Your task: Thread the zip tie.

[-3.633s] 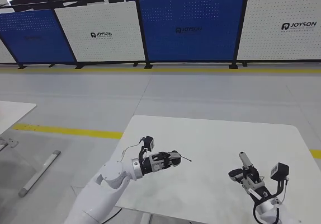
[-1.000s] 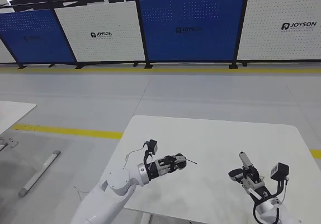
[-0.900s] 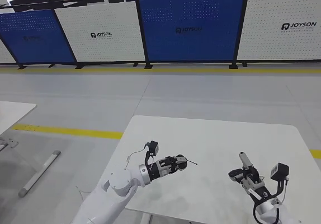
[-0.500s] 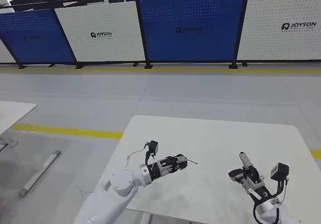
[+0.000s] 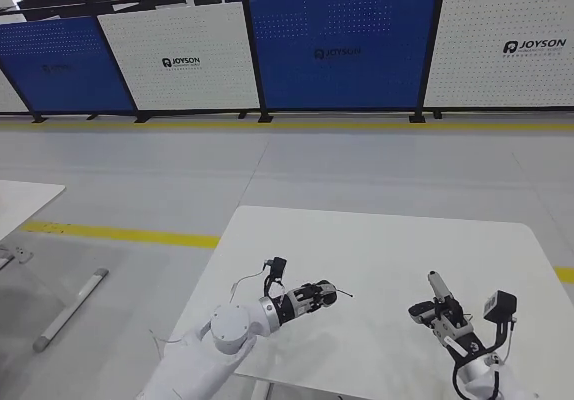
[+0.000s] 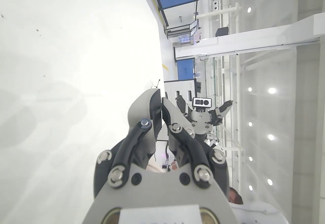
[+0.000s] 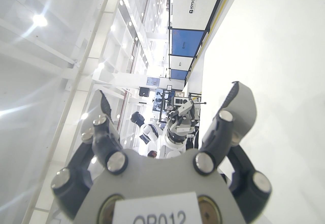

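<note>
A thin black zip tie (image 5: 342,293) sticks out sideways from my left gripper (image 5: 325,292), which hovers over the left part of the white table (image 5: 397,235). In the left wrist view that gripper (image 6: 161,98) is shut, and the zip tie's tip (image 6: 158,82) pokes out past its fingertips. My right gripper (image 5: 430,297) is near the table's front right edge, facing the left one across a gap. It stands open (image 7: 169,96) with nothing between its fingers. The left gripper (image 7: 184,108) with the zip tie (image 7: 201,102) is in the right wrist view farther off.
The table's front edge runs close under both arms, with bare surface toward the far side. A second white table (image 5: 7,205) stands off to the left across the floor. Blue and white panel walls (image 5: 337,55) line the back.
My left gripper has shifted a little to the right and toward the front edge with the zip tie still in it. The right arm has kept still.
</note>
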